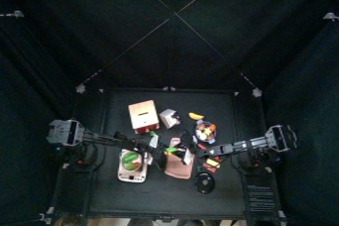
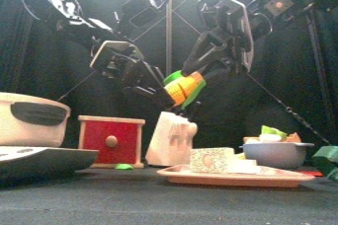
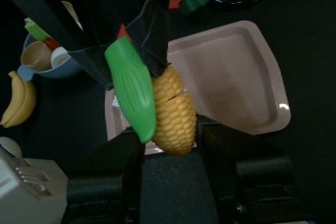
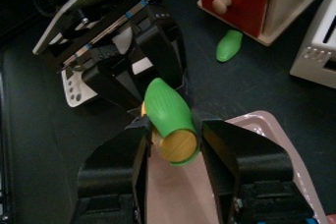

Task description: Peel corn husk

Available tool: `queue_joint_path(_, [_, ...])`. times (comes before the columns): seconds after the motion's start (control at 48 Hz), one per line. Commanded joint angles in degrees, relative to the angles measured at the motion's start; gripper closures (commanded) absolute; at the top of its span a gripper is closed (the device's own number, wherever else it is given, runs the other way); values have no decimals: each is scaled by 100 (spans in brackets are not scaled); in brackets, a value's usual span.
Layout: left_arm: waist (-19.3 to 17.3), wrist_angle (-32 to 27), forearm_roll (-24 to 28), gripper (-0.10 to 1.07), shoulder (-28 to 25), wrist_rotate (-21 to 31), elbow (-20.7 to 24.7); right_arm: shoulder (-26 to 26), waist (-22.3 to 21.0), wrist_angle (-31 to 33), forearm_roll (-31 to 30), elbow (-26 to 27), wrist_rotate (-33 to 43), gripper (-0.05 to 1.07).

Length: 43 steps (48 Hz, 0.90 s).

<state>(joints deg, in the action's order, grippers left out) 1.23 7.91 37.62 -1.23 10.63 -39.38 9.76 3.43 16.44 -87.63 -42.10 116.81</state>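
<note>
two black robot arms hold one ear of corn (image 2: 185, 90) in the air between them, above a pink tray (image 3: 234, 76) on the black surface (image 2: 158, 204). the left gripper (image 3: 160, 151) has its jaws closed on the yellow cob's lower end. the right gripper (image 4: 171, 149) has its jaws closed on the green husk (image 4: 167, 110), which is partly lifted off the kernels. a loose green husk piece (image 4: 229, 44) lies on the surface near a red wooden box (image 2: 111, 138).
</note>
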Motion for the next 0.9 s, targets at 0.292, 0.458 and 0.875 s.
queue_joint_path(0.292, [132, 0, 18, 36, 53, -18, -35, 519, -88, 492, 18, -141, 44, 88])
queue_joint_path(0.458, [132, -9, 18, 36, 62, -9, -35, 501, -79, 492, 79, -176, 35, 88])
queue_joint_path(0.875, [105, -53, -88, 36, 132, 18, -79, 571, -88, 501, 211, -220, 9, 88])
